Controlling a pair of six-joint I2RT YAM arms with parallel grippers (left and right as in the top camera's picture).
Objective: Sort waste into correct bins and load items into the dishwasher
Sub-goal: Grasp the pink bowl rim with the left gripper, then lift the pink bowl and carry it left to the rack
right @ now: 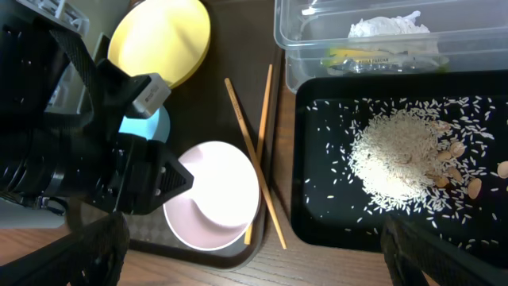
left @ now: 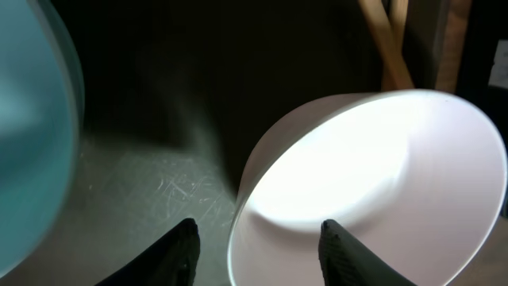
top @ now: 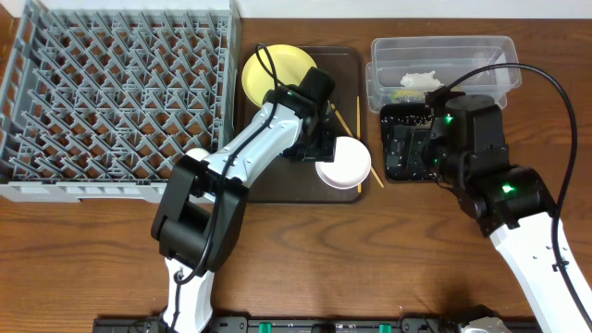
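The small white bowl [top: 344, 165] lies tilted at the brown serving tray's right front corner. My left gripper [left: 260, 242] is open and straddles its near rim [left: 373, 183], one finger inside and one outside. The light blue bowl [left: 28, 127] sits just left of it, and the yellow plate [top: 273, 69] is at the tray's back. The chopsticks [right: 254, 143] lie across the tray's right edge. My right gripper [right: 254, 258] is wide open and empty, above the black tray [right: 302, 159] of rice and tan crumbs [right: 397, 155]. The clear tub [top: 444, 46] holds crumpled paper [right: 385, 26] and a greenish-orange scrap [right: 373, 57]. No white cup is in view.
The grey dish rack [top: 120, 92] fills the table's left side and holds nothing that I can see. The dark brown serving tray [top: 277, 190] lies between it and the bins. My left arm crosses over the tray's middle.
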